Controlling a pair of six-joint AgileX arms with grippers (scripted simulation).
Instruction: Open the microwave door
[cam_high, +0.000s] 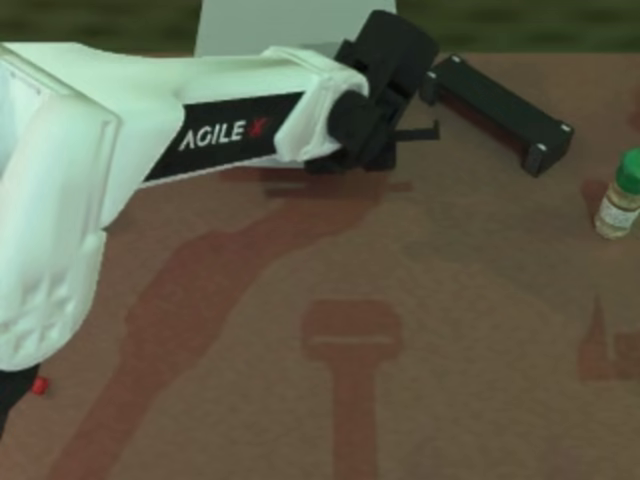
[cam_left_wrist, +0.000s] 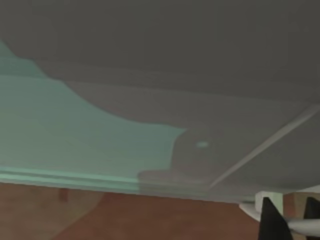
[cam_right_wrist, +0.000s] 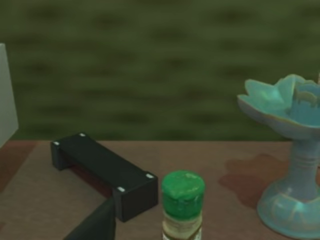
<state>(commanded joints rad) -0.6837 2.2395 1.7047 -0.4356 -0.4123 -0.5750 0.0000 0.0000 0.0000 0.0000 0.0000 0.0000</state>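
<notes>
Reaching at the table's far edge: left gripper (cam_high: 420, 128) against the microwave (cam_high: 265, 25), placed for door work; finger state cannot be told; door position unclear; right arm unseen

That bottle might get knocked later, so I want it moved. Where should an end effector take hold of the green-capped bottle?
Probably the round body just below the cap of the green-capped bottle, closing horizontally from the table's near side. It stands upright, and the black block sits farther back, apart from it.
</notes>
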